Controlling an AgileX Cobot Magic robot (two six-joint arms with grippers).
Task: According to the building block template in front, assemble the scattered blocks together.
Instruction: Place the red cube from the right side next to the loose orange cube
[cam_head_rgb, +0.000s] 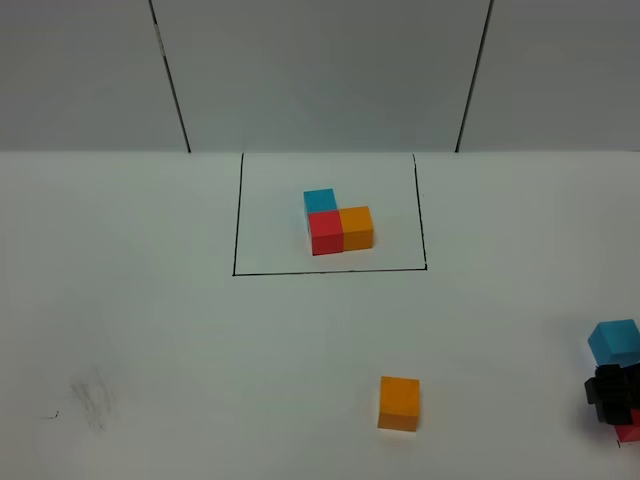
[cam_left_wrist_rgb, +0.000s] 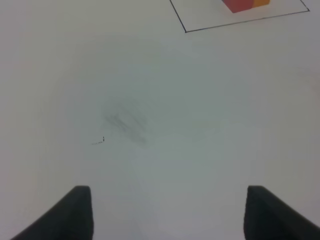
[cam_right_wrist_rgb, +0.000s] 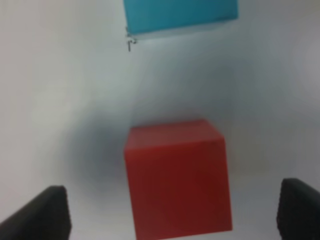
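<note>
One tabletop: white, it carries everything; we see no containers on it.
Black outline: well ahead of both end effectors, it frames only the building block template, a blue-red-orange L.
Right end effector: fingers spread, with the red cube between them, untouched as far as we can tell.
Left end effector: spread over bare tabletop, holding nothing.
Blue cube: just beyond the right end effector's fingertips.
Orange cube: well off to the right end effector's left, alone.
Handling: we judge the cubes light, rigid, matte and not fragile; pinch two opposite flat faces, centred.
</note>
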